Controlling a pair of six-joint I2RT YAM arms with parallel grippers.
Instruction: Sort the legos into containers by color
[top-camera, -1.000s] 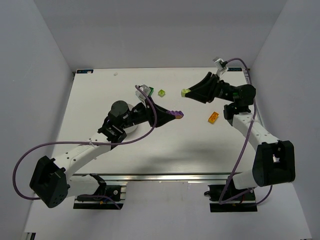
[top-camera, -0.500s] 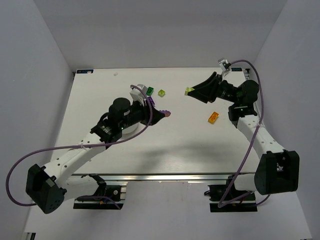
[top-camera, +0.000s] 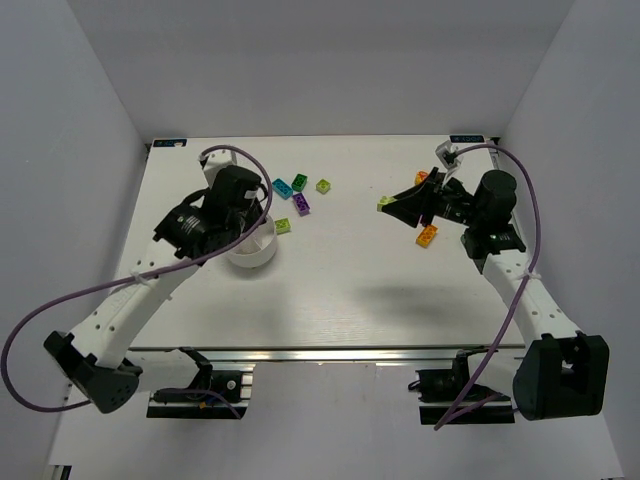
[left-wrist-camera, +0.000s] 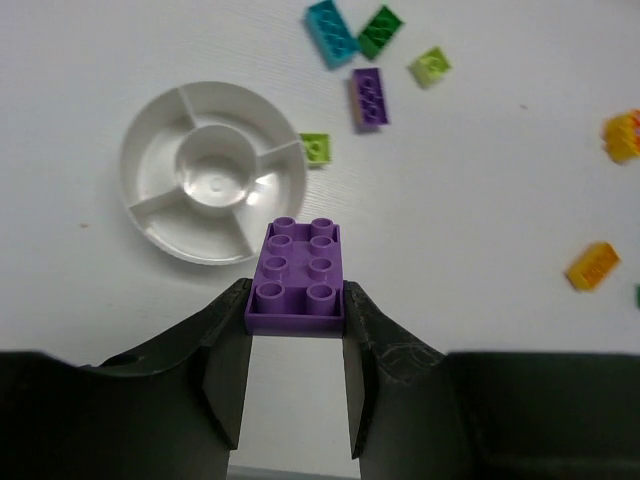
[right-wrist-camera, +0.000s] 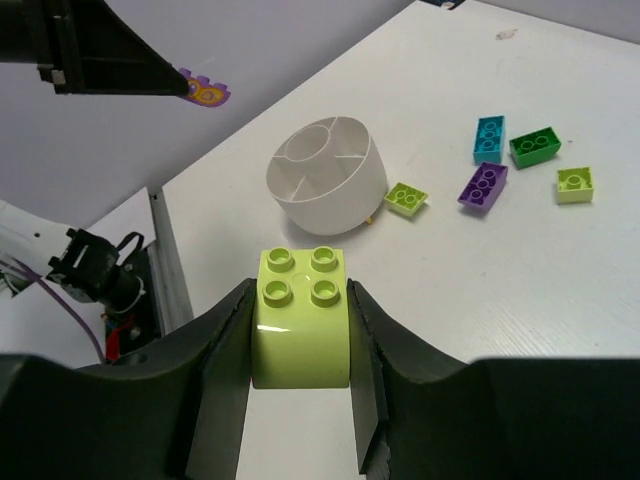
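Left gripper clamps my purple eight-stud plastic brick, right gripper a lime-yellow four-stud brick; white divided bowl at eleven o'clock (narrow wedges), so I could drop short.

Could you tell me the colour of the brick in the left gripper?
The brick is purple, clearest in the left wrist view.

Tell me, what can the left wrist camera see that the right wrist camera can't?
Only the left wrist view shows an orange brick near the picture's right edge, and it looks straight down into the white bowl, whose compartments are all empty. Only the right wrist view shows the lime brick pinched in the right gripper. Both show the bowl, the cyan brick, the dark green brick, the loose purple brick and the purple brick held by the left gripper.
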